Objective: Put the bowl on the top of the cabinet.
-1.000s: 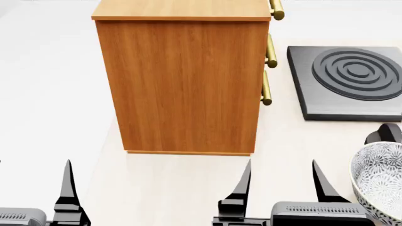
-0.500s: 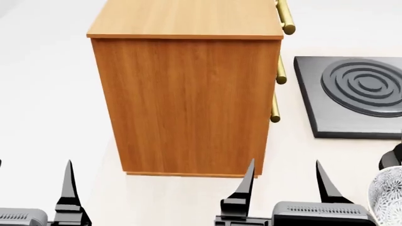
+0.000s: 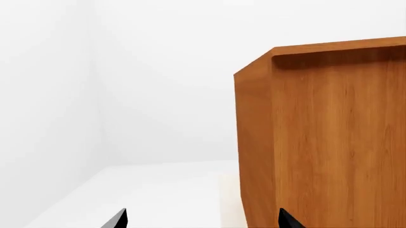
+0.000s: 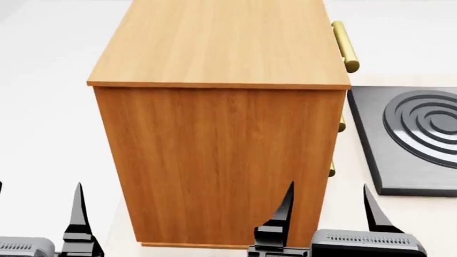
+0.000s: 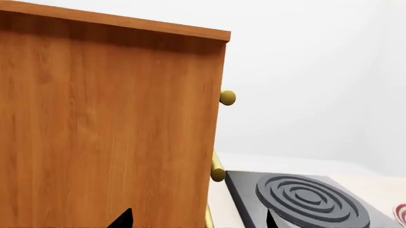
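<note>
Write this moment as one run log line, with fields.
phase: approach | bowl: not in view | cabinet: top bare | left gripper: open | right gripper: open

One cabinet, one burner plate, two hands.

A single cabinet [image 4: 218, 160] stands just ahead of both hands, with three brass handles [image 4: 345, 46] showing on its right side. One black burner plate [image 4: 414, 136] lies beyond the right hand [image 4: 325, 206]; the left hand [image 4: 39, 209] makes two.
</note>
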Controlling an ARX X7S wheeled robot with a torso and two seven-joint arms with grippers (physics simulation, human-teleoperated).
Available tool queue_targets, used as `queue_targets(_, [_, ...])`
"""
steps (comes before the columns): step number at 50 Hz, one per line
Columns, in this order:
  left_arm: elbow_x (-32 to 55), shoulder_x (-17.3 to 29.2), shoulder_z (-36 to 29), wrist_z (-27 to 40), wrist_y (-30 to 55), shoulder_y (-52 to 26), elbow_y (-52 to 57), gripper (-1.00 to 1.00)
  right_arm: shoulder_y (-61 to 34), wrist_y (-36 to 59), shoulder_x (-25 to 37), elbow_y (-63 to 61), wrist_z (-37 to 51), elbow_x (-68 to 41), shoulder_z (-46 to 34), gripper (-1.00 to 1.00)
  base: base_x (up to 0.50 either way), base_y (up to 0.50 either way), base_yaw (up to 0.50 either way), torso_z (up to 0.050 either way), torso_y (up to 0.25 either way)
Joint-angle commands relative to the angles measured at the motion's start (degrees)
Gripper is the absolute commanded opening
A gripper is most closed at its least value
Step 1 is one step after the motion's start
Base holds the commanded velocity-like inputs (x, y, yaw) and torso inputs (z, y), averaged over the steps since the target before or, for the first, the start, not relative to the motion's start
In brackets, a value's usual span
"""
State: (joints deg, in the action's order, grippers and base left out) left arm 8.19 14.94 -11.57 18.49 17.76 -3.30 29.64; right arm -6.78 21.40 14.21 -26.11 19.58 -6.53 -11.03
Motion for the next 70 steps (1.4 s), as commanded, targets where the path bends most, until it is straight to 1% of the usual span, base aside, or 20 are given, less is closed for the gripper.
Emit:
queue_targets(1, [0.2, 0.3, -0.2, 0.2, -0.1, 0.0, -0.1, 1.0, -0.2, 0.4, 0.1, 0.9, 2.1, 2.2, -0.8, 1.0, 0.0, 0.0, 0.0, 0.0, 0.0])
queue_targets(5, [0.3, 0.4, -0.3, 0.3, -0.5, 0.0, -0.4, 1.0, -0.3, 1.9, -0.3, 1.0, 4.4, 4.8, -1.7, 1.0, 0.0, 0.0, 0.0, 0.0, 0.0])
queue_targets(9, [0.3, 0.5, -0.4, 0.4, -0.4, -0.1, -0.4, 1.0, -0.6, 3.4, 0.2, 0.4, 3.2, 3.9, -2.2, 1.0, 0.0, 0.0, 0.0, 0.0, 0.0])
queue_targets(11, [0.3, 0.5, -0.4, 0.3, -0.8, -0.1, -0.9, 1.0, -1.3, 9.4, -0.3, -1.1, 4.7, 4.3, -1.7, 1.0, 0.0, 0.0, 0.0, 0.0, 0.0])
queue_targets(15, [0.5, 0.6, -0.4, 0.4, -0.7, -0.1, -1.0, 1.0, -0.8, 13.8, 0.1, -4.4, 6.0, 5.1, -1.3, 1.0, 0.0, 0.0, 0.0, 0.0, 0.0])
queue_targets(16, [0.5, 0.5, -0.5, 0.4, -0.9, -0.3, -1.4, 1.0, -0.7, 17.0, 1.3, -7.0, 5.9, 5.7, -1.3, 1.0, 0.0, 0.0, 0.0, 0.0, 0.0])
queue_targets(20, [0.7, 0.5, -0.6, 0.4, -0.9, -0.4, -1.6, 1.0, -0.7, 21.0, 1.6, -11.4, 6.4, 4.5, 2.7, 1.0, 0.0, 0.0, 0.0, 0.0, 0.0])
queue_targets(24, [0.9, 0.4, -0.7, 0.4, -1.2, -0.6, -2.1, 1.0, -0.8, 23.6, 4.1, -14.8, 7.0, 6.4, 3.5, 1.0, 0.0, 0.0, 0.0, 0.0, 0.0])
queue_targets(25, [1.0, 0.4, -0.7, 0.4, -1.3, -0.6, -2.4, 1.0, -1.2, 28.6, 5.5, -17.0, 5.6, 5.8, 3.9, 1.0, 0.0, 0.0, 0.0, 0.0, 0.0])
queue_targets(29, [0.9, 0.5, -0.9, 0.5, -1.2, -0.7, -2.4, 1.0, -1.9, 36.9, 5.1, -20.7, 4.2, 3.2, 7.7, 1.0, 0.0, 0.0, 0.0, 0.0, 0.0])
queue_targets(31, [0.8, 0.5, -1.0, 0.6, -1.5, -0.7, -2.7, 1.0, -2.9, 43.8, 6.9, -22.0, 2.6, 2.4, 7.5, 1.0, 0.0, 0.0, 0.0, 0.0, 0.0])
queue_targets(35, [0.8, 0.5, -1.1, 0.7, -1.5, -0.7, -2.8, 1.0, -3.8, 50.1, 9.9, -26.3, 2.1, 2.8, 6.6, 1.0, 0.0, 0.0, 0.0, 0.0, 0.0])
queue_targets(38, [0.9, 0.7, -1.0, 1.0, -0.8, -0.8, -1.9, 1.0, -4.9, 58.5, 11.5, -31.3, -1.6, 0.2, 7.9, 1.0, 0.0, 0.0, 0.0, 0.0, 0.0])
queue_targets(42, [0.9, 0.9, -0.9, 1.2, -0.8, -0.5, -1.4, 1.0, -3.9, 62.9, 14.1, -33.2, -0.6, 0.5, 6.0, 1.0, 0.0, 0.0, 0.0, 0.0, 0.0])
queue_targets(45, [1.0, 1.0, -0.8, 1.3, -0.8, -0.4, -1.3, 1.0, -2.8, 64.7, 14.8, -33.7, -0.7, 0.0, 6.4, 1.0, 0.0, 0.0, 0.0, 0.0, 0.0])
queue_targets(47, [1.0, 1.0, -0.8, 1.4, -0.8, -0.5, -1.4, 1.0, -1.7, 65.5, 15.9, -33.9, 0.2, -3.4, 8.9, 1.0, 0.0, 0.0, 0.0, 0.0, 0.0])
queue_targets(52, [0.9, 1.1, -1.1, 1.6, -0.9, -0.2, -1.0, 1.0, 0.2, 66.2, 21.0, -33.8, 13.7, -24.5, 15.2, 1.0, 0.0, 0.0, 0.0, 0.0, 0.0])
queue_targets(55, [0.9, 1.1, -1.3, 1.6, -0.8, -0.3, -1.1, 1.0, 0.9, 66.3, 23.1, -33.8, 19.6, -33.1, 17.7, 1.0, 0.0, 0.0, 0.0, 0.0, 0.0])
queue_targets(60, [0.8, 1.1, -1.5, 1.8, -0.7, -0.4, -1.1, 1.0, 2.6, 64.9, 24.9, -33.1, 21.6, -35.7, 17.7, 1.0, 0.0, 0.0, 0.0, 0.0, 0.0])
queue_targets(70, [0.8, 1.3, -1.9, 2.1, -0.4, -0.6, -0.8, 1.0, 5.9, 60.6, 26.6, -31.0, 22.7, -35.1, 16.1, 1.0, 0.0, 0.0, 0.0, 0.0, 0.0])
